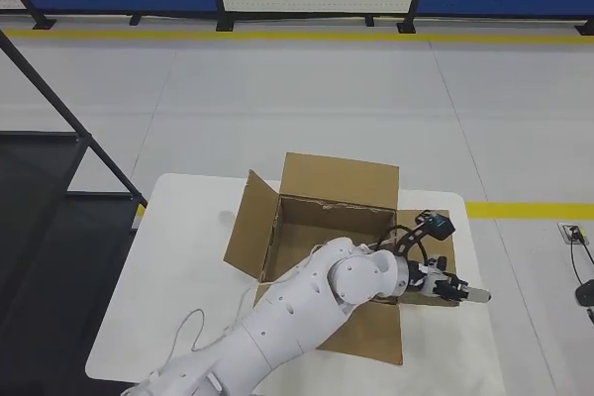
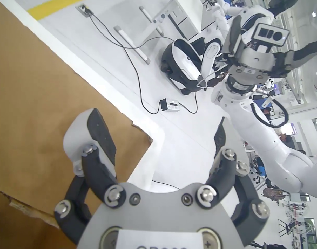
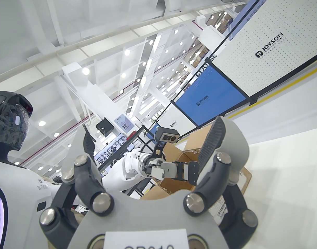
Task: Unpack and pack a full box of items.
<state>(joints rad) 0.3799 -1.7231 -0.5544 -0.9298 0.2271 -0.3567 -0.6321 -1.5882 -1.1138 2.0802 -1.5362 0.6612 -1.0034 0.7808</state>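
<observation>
An open cardboard box [image 1: 339, 176] stands on the white table [image 1: 178, 287], its flaps folded out. What I can see of its inside is bare cardboard; the left arm hides the near part. My left gripper [image 1: 470, 293] lies past the box's right flap [image 1: 428, 259], open and holding nothing. In the left wrist view the left gripper [image 2: 161, 136] hovers over the flap's corner [image 2: 44, 91] and the table edge. My right gripper [image 2: 271, 46] is raised off to the side of the table, open. In its own wrist view the right gripper [image 3: 150, 141] is empty, with the box [image 3: 174, 151] beyond it.
A black frame and mesh surface [image 1: 30, 247] border the table's left side. On the floor to the right are a yellow line [image 1: 535, 210], a floor socket [image 1: 571, 234] and cables running to a power adapter [image 2: 170, 104]. Another robot's base [image 2: 184, 63] stands farther off.
</observation>
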